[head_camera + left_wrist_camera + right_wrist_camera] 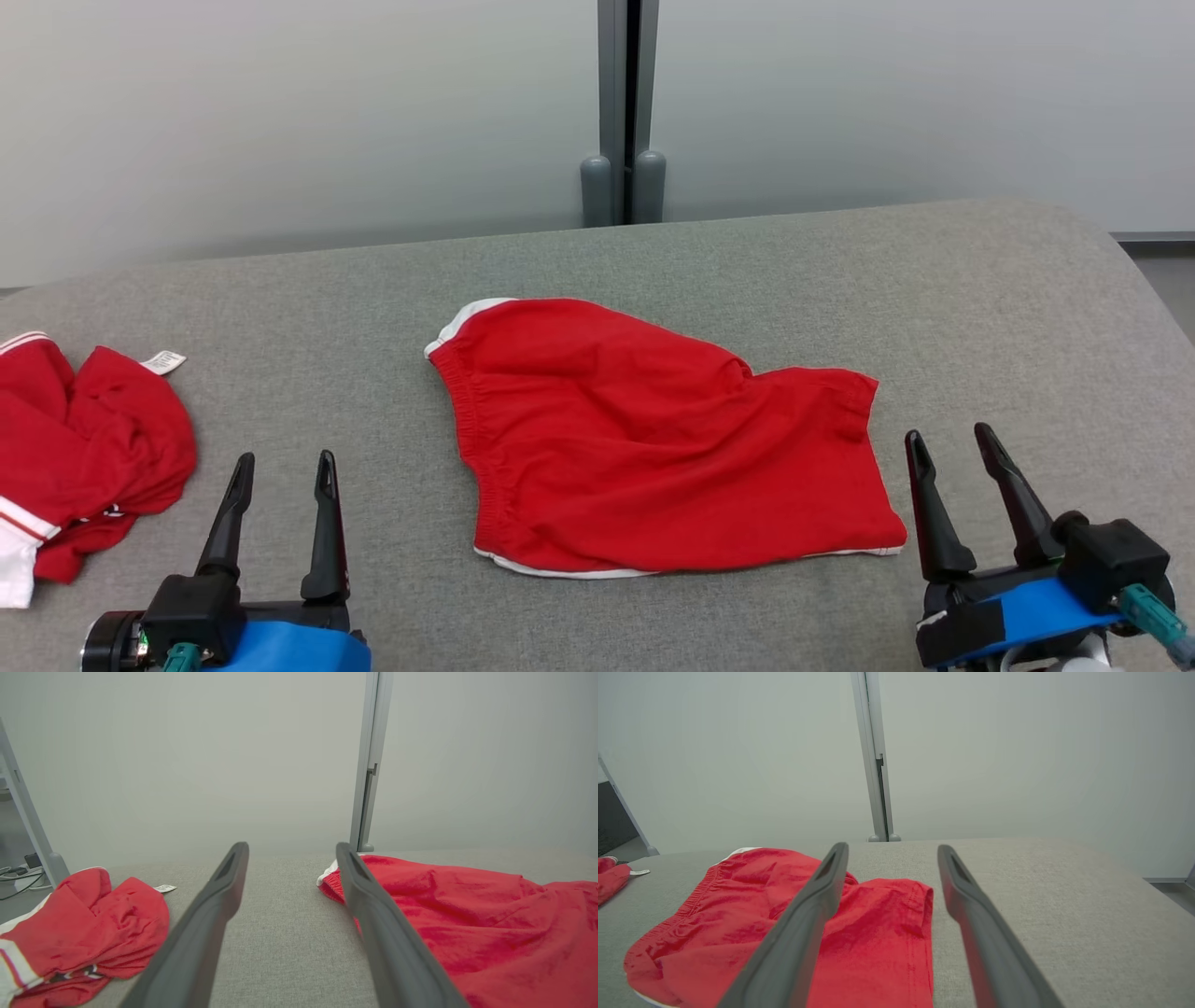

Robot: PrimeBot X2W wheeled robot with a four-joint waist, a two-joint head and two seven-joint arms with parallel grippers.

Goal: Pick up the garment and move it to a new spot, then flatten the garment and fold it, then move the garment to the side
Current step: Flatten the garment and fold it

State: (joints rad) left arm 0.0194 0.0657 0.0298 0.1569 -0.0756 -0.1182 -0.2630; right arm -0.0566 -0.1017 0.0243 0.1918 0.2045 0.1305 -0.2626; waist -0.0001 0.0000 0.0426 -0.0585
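A: Where is the garment?

B: The soft red cloth shorts with white trim (653,439) lie in the middle of the frame in the head view, on the grey fabric-covered table (840,271). The gathered elastic waistband (464,420) runs down their left edge, and a stitched leg hem (864,401) sits at their right.

A: And the grippers?

B: The left gripper (286,459) is at the lower left. The right gripper (949,434) is at the lower right, just beside the shorts' lower right corner. Both have their fingers spread apart and hold nothing.

A: So which step is it?

B: I judge it to be flattening ahead of the fold. The cloth lies mostly spread, but creases run across the centre and a bump rises toward the upper right.

A: How do you do it well?

B: Take two opposite edges at once, the waistband with the left and the leg hem with the right, pinching only a little cloth low at the table. Pull gently apart so the creases go, then lay it down without dragging. Check that the bottom edge lies straight before folding.

A: Any risks?

B: The crumpled red-and-white garment (93,448) at the far left edge is near the left gripper, so I'd keep clear of it to avoid a snag. Thin cloth may slip, so close fully before lifting.
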